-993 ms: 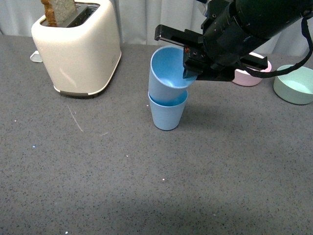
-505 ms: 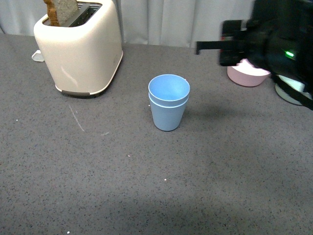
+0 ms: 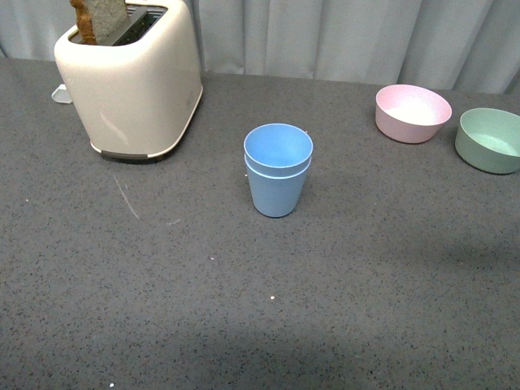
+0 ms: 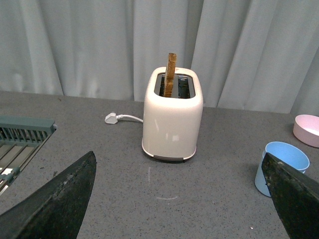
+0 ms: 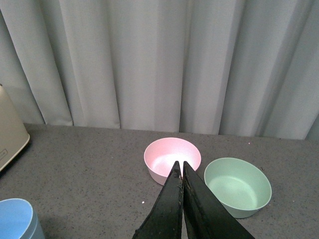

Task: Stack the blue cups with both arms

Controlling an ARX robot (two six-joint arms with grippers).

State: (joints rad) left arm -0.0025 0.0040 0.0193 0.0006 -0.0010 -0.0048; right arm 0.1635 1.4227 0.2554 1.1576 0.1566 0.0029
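The two blue cups (image 3: 278,166) stand nested, one inside the other, upright on the grey table in the middle of the front view. They also show in the left wrist view (image 4: 280,167) and at the corner of the right wrist view (image 5: 17,219). Neither arm shows in the front view. My left gripper (image 4: 182,199) is open and empty, its fingers (image 4: 55,204) wide apart, with the cups beside one finger. My right gripper (image 5: 180,172) is shut and empty, above the table away from the cups.
A cream toaster (image 3: 130,77) with a slice of bread stands at the back left. A pink bowl (image 3: 413,112) and a green bowl (image 3: 490,140) sit at the back right. A grey rack (image 4: 22,137) shows in the left wrist view. Curtains hang behind the table.
The right arm let go of the upper cup, which settled into the lower one. The arm then drew back to the right and left the front view.
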